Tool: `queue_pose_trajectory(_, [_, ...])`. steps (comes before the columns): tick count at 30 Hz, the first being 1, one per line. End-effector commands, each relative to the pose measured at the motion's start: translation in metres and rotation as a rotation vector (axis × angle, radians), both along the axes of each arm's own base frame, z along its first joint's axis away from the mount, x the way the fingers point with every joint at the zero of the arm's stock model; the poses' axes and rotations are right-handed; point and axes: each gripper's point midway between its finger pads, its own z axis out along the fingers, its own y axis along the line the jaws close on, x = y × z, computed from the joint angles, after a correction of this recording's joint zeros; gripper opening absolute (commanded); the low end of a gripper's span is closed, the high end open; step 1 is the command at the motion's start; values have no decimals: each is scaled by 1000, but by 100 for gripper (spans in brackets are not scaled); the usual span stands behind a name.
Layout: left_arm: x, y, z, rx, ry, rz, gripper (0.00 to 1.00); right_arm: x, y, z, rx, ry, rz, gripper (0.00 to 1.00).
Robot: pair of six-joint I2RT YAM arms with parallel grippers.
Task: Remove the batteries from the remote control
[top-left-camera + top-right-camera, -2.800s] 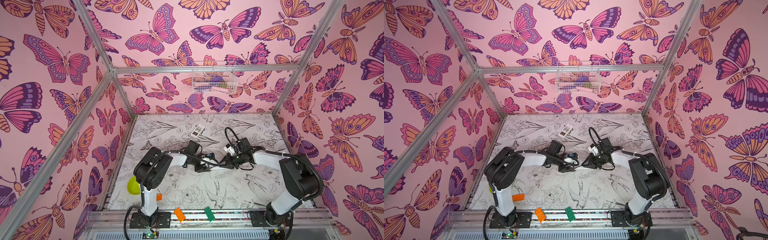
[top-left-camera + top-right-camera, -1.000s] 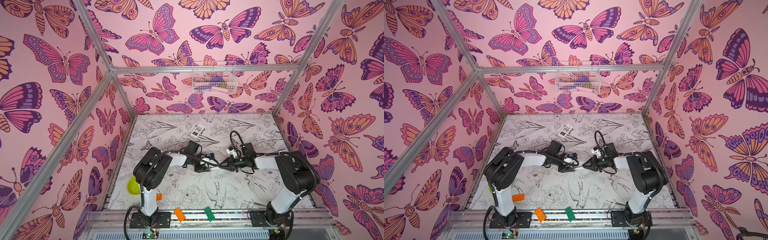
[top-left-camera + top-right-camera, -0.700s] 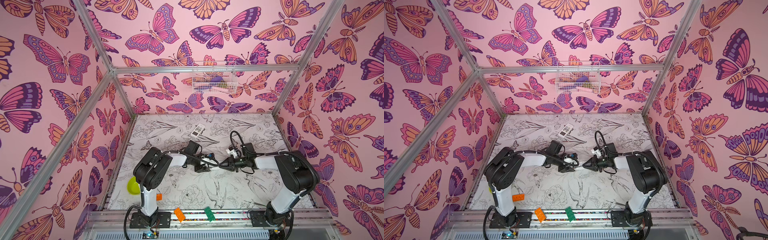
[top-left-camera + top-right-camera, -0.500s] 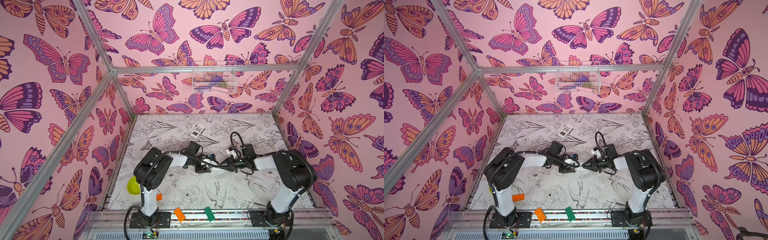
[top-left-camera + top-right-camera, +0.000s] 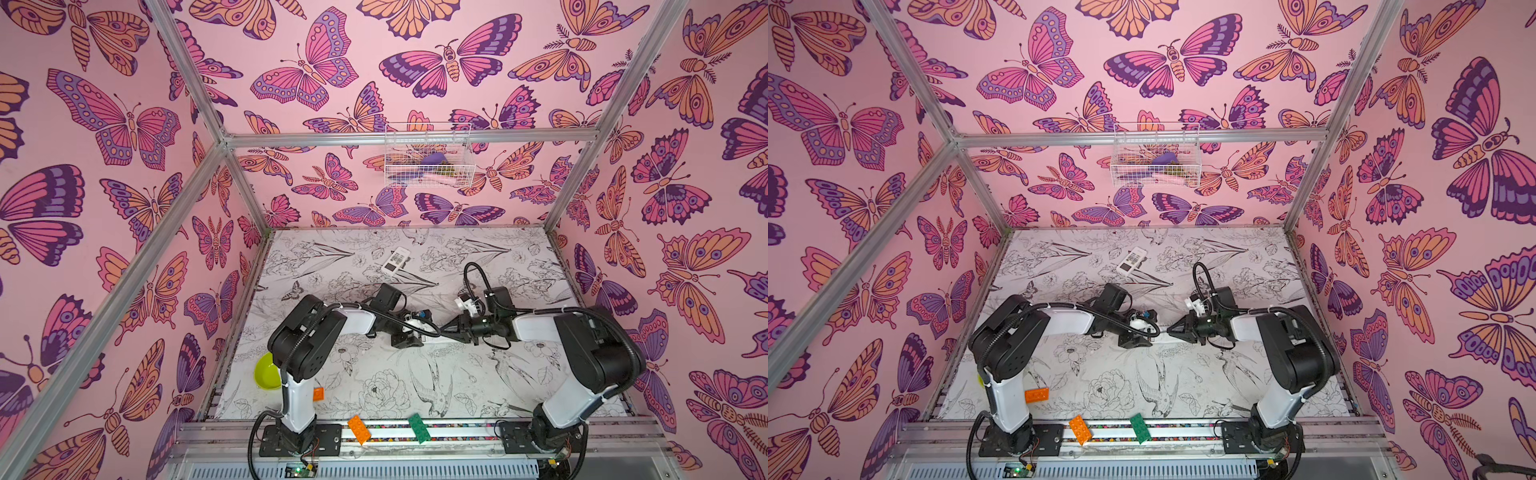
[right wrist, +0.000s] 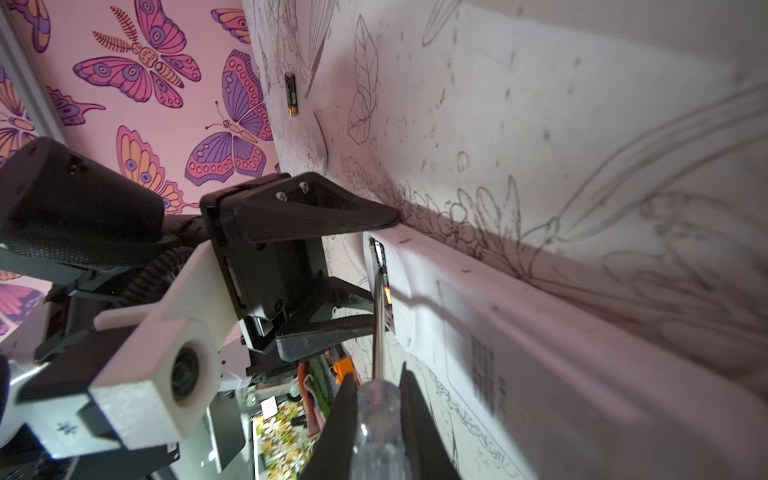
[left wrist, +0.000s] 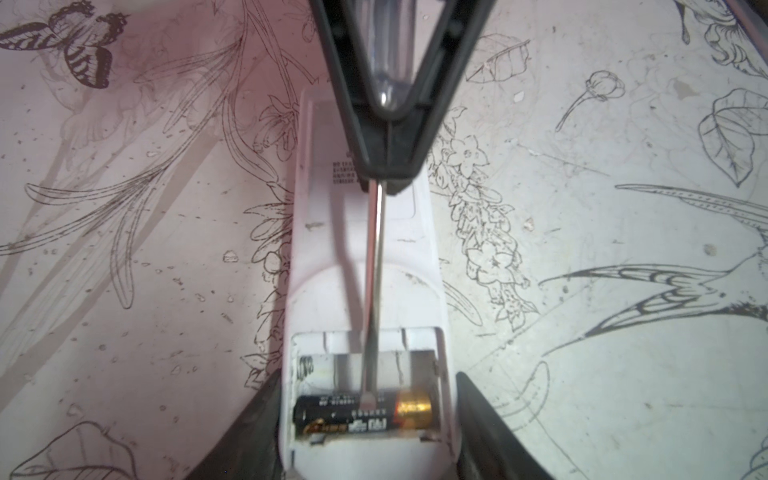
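A white remote control (image 7: 361,257) lies back-up on the table with its battery compartment open. My left gripper (image 7: 370,376) is shut on the remote's end, one finger on each side. One of the batteries (image 7: 361,415), black with a gold end, lies in the nearer slot. The slot beside it is bare, with its spring (image 7: 305,368) showing. My right gripper (image 6: 376,374) is shut on a clear-handled screwdriver (image 6: 376,415), whose flat tip rests on that battery. A second battery (image 6: 291,93) lies loose on the table. In both top views the grippers (image 5: 409,332) (image 5: 446,331) meet mid-table over the remote (image 5: 1160,338).
A second small white remote (image 5: 395,260) lies toward the back. A green bowl (image 5: 266,371) and an orange brick (image 5: 318,393) sit by the left arm's base. Orange (image 5: 359,429) and green (image 5: 419,428) bricks lie on the front rail. A wire basket (image 5: 428,156) hangs on the back wall.
Since the earliest frames my right forearm has lowered and levelled toward the remote. Over the last second my right gripper has moved slightly.
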Motion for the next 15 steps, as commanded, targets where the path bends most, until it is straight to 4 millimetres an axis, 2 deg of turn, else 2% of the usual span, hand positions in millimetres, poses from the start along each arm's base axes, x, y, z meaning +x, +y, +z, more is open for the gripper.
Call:
queue_pose_trajectory(1, [-40, 24, -43, 136, 156, -20, 46, 3, -13, 11, -112, -64, -10, 0])
queue_pose_trajectory(4, [-39, 24, -44, 137, 159, -16, 46, 1, -16, 13, -165, -65, 12, 0])
queue_pose_trajectory(7, [-39, 23, -45, 139, 160, -15, 46, -1, -10, 13, -169, -75, 23, 0])
queue_pose_trajectory(10, [-41, 22, -46, 140, 160, -25, 46, -8, -3, 5, -192, -54, 75, 0])
queue_pose_trajectory(11, [-41, 23, -46, 143, 160, -20, 46, -11, -3, -2, -215, -33, 89, 0])
queue_pose_trajectory(15, [-40, 23, -46, 144, 158, -21, 46, -13, -4, -8, -231, -32, 72, 0])
